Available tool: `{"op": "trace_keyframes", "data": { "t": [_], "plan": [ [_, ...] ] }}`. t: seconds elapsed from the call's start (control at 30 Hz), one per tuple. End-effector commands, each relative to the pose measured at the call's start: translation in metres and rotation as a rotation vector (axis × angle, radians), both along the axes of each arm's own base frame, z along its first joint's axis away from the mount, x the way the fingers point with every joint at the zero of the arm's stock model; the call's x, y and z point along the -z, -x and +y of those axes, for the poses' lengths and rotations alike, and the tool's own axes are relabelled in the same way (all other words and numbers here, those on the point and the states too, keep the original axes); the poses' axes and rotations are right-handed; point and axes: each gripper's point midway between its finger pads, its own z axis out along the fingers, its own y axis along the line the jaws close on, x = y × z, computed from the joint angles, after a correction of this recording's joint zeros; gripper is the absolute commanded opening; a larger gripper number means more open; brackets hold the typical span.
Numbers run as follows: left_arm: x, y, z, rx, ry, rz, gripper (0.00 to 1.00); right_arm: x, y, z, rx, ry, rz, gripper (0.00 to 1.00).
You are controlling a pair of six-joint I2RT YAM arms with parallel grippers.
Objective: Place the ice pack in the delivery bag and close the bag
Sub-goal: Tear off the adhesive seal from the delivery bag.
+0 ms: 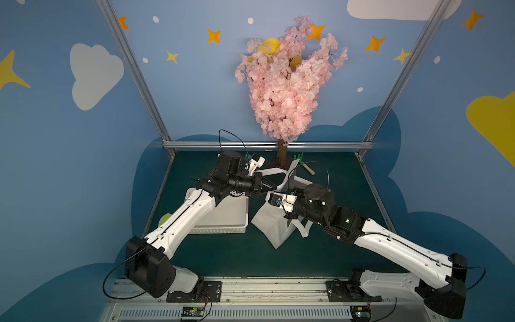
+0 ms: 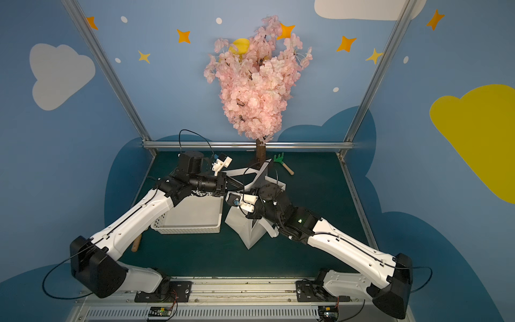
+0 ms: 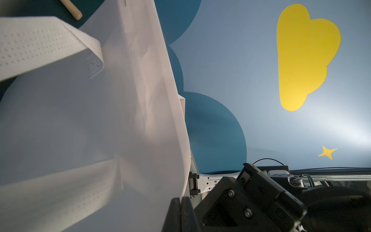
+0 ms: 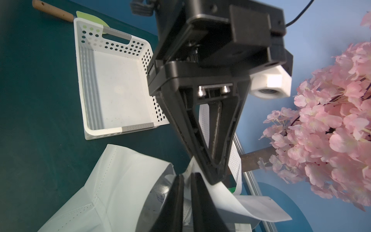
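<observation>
**Two grippers pinch delivery bag's rim at mid-worktop**

The white delivery bag (image 1: 271, 225) stands tilted near the middle of the green worktop (image 1: 348, 192), with one corner toward the front edge. It is just beside a white perforated basket (image 1: 220, 230) on the side nearer the left edge. The left gripper (image 4: 215, 177) is clamped tight on white fabric at the bag's mouth. The right gripper (image 4: 186, 178), close against it, has its fingers pressed onto the same rim, fabric caught between them. Silver lining (image 4: 158, 189) shows inside the mouth. The ice pack cannot be picked out in any view. A pink blossom tree (image 1: 281, 92) stands at the back edge, and a green toy rake (image 1: 299, 160) lies near its trunk.
</observation>
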Motion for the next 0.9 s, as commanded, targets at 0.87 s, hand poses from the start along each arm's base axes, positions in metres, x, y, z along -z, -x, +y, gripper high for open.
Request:
{"op": "trace_keyframes", "data": {
  "t": [0.87],
  "plan": [
    [-0.009, 0.001, -0.003, 0.026, 0.014, -0.030, 0.03, -0.027, -0.008, -0.011, 0.062, -0.085, -0.003, 0.00]
  ]
}}
